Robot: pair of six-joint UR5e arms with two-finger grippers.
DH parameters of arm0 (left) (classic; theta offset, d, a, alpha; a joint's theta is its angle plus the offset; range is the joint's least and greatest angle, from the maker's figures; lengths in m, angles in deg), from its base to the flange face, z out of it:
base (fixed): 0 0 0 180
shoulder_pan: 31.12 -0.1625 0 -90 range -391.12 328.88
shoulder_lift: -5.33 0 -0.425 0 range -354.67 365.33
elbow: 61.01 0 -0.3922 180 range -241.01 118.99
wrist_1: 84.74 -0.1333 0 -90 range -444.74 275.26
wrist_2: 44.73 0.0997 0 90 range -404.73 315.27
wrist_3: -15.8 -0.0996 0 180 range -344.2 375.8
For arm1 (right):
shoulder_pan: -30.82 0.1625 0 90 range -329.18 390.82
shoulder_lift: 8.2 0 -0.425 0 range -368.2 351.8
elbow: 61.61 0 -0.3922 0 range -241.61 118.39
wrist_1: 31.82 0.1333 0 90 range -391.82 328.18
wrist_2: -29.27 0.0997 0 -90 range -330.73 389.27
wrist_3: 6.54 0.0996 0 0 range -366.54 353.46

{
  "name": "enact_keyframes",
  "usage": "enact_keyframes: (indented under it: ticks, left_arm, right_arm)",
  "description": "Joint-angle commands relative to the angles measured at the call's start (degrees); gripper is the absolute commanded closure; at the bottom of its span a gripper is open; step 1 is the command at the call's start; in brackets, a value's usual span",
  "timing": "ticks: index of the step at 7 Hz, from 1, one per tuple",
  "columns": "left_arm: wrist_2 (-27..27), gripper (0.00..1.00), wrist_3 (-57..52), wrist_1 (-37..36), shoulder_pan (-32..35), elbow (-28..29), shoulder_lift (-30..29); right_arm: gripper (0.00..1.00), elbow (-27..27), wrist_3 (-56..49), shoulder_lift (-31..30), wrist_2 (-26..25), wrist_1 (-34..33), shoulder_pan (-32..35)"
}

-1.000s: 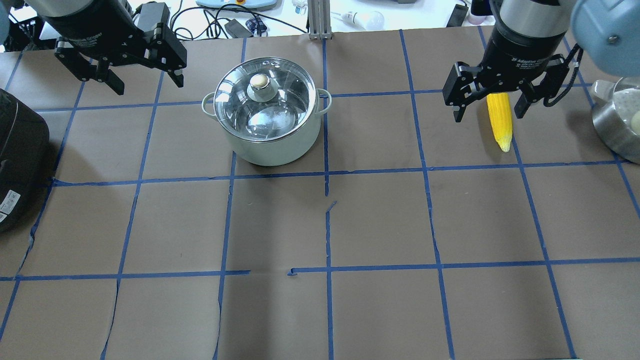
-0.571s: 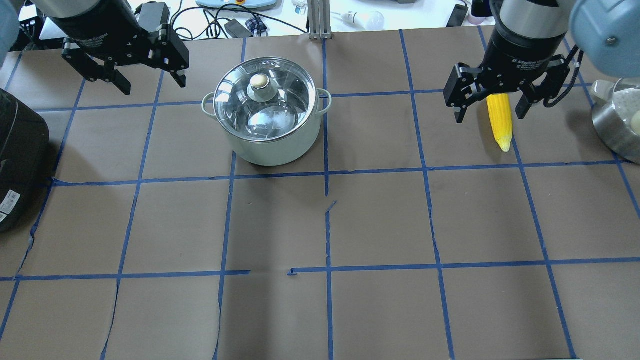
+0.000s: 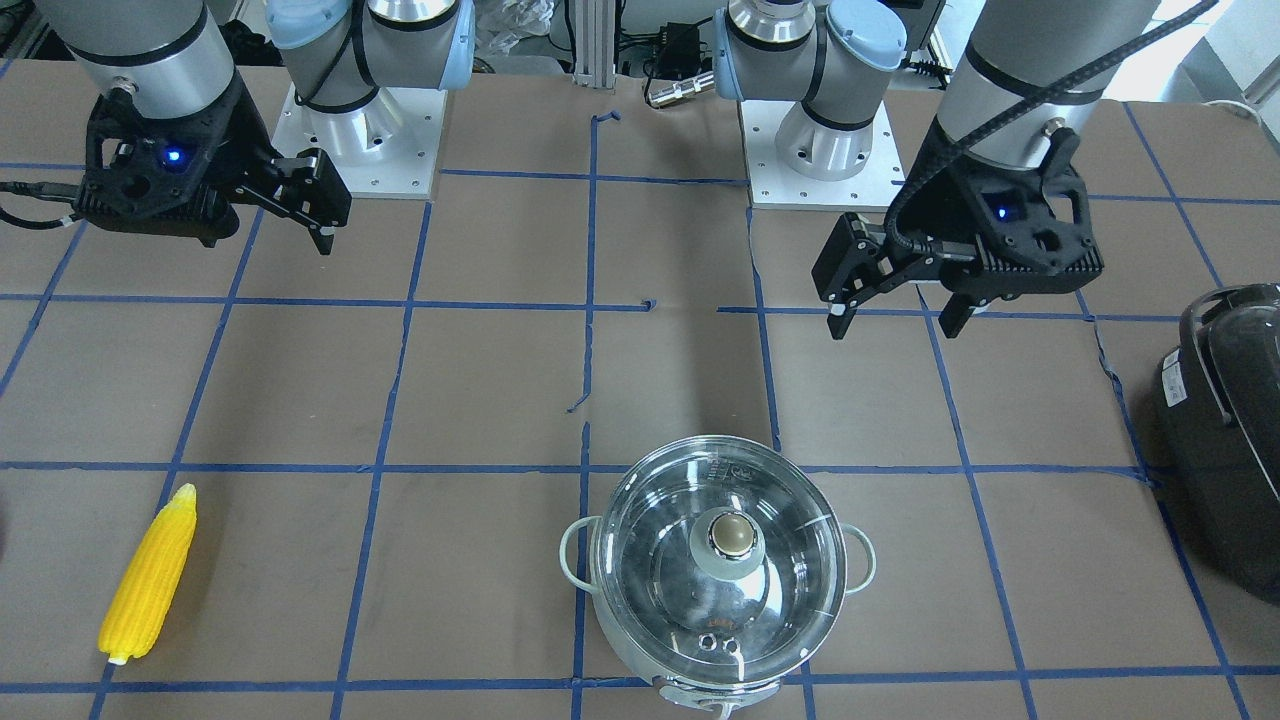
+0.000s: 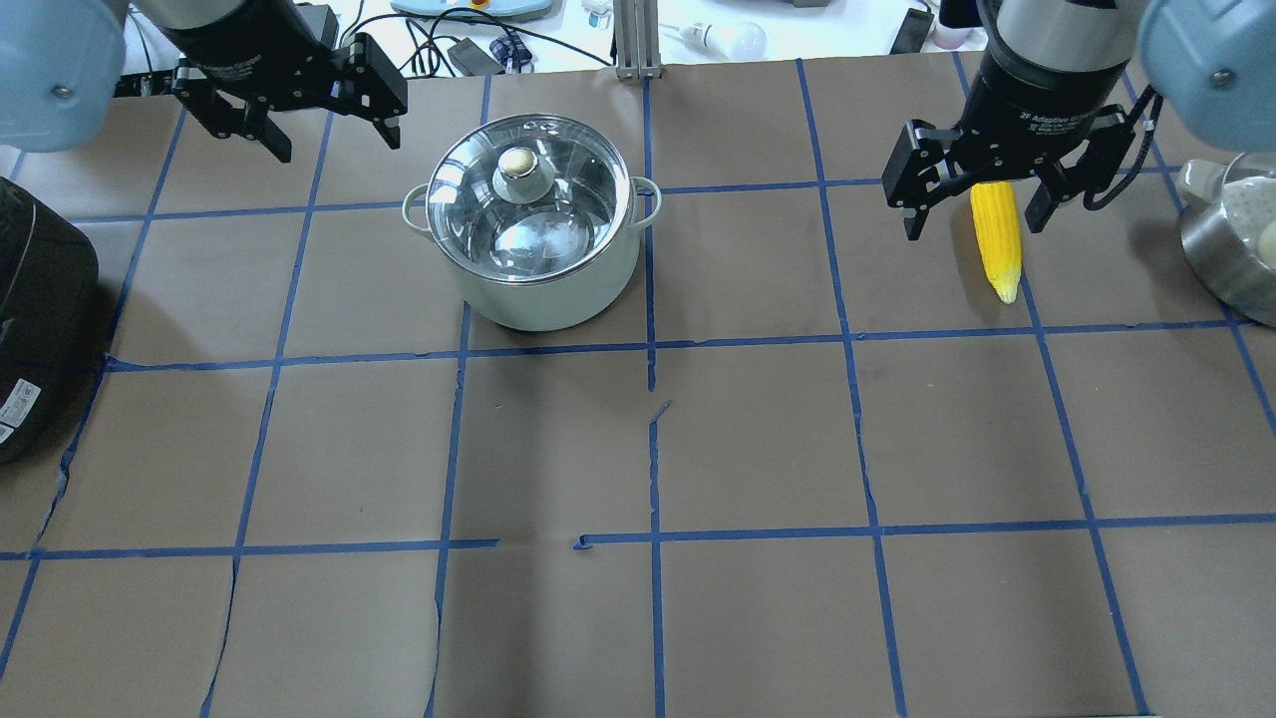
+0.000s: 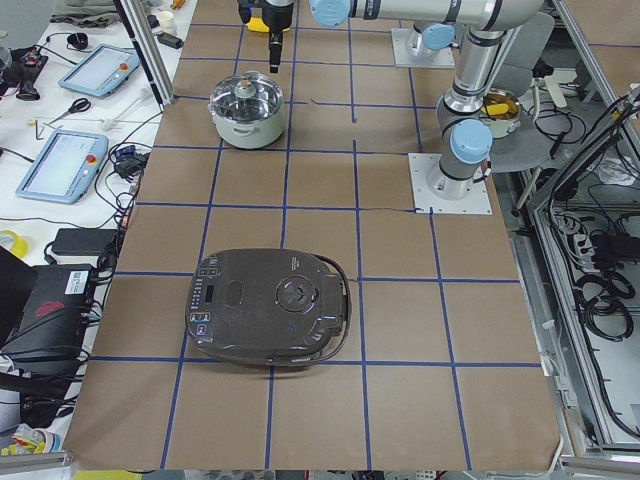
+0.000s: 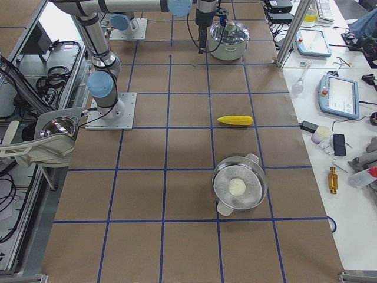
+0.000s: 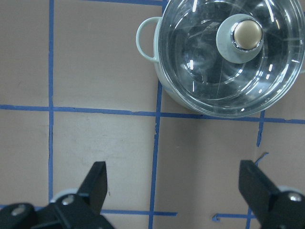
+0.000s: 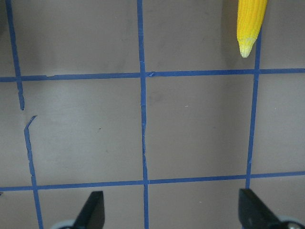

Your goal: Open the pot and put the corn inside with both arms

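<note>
The steel pot (image 4: 533, 234) stands at the table's far middle-left with its glass lid (image 4: 518, 199) on. It also shows in the front view (image 3: 715, 560) and the left wrist view (image 7: 228, 57). My left gripper (image 4: 337, 140) hangs open and empty in the air to the left of the pot; its fingers (image 7: 97, 179) are spread wide. The yellow corn (image 4: 997, 239) lies on the table at the far right, also in the front view (image 3: 150, 575). My right gripper (image 4: 975, 227) is open and empty, raised well above the table near the corn, whose tip (image 8: 248, 28) shows at the top right of the right wrist view.
A large black appliance (image 4: 30, 319) sits at the table's left edge. A second steel pan (image 4: 1231, 249) holding a pale ball stands at the right edge. Blue tape lines cross the brown table cover (image 4: 648, 449). Cables and devices lie beyond the far edge.
My left gripper has moved away from the robot and to the right, closer to the pot, still open. The right gripper has shifted only slightly. Pot and corn have not moved.
</note>
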Motion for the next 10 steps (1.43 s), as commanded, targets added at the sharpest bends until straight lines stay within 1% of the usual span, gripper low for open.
enact_keyframes:
  ticks: [1, 2, 4, 5, 6, 7, 9, 10]
  left_arm:
    - [-3.53, 0.00, 0.47, -7.51, 3.31, 0.26, -5.92]
    - [-3.35, 0.00, 0.56, -8.91, 4.98, 0.26, -7.78]
    - [-3.35, 0.00, 1.87, -12.86, 5.70, 0.34, -12.69]
    - [-2.48, 0.00, 3.88, -12.97, 5.96, 1.48, -14.63]
    - [1.01, 0.00, 7.81, -12.54, 7.45, 4.88, -17.17]
    - [3.04, 0.00, 10.81, -12.10, 9.29, 7.61, -19.98]
    - [3.85, 0.00, 10.59, -11.22, 9.48, 8.26, -21.85]
    - [5.77, 0.00, 10.58, -11.21, 9.48, 8.17, -22.90]
  right_arm:
    - [0.00, 0.45, 0.00, 0.63, 0.20, 0.02, 0.00]
    - [0.00, 0.36, 0.17, 0.55, -0.15, -0.07, 0.00]
    - [0.00, 0.80, 0.44, 0.64, -0.94, -0.42, 0.00]
    - [0.00, 0.71, 0.26, 1.25, -0.16, -0.42, -0.70]
    - [0.00, 0.71, 0.09, 1.34, -1.11, -0.51, -1.05]
    - [0.00, 1.24, 0.09, 3.08, -2.25, -0.68, -1.49]
    - [0.00, 1.77, 1.48, 6.86, -2.35, -7.60, -4.29]
    - [0.00, 1.94, 0.71, 8.18, -2.61, -12.07, -6.66]
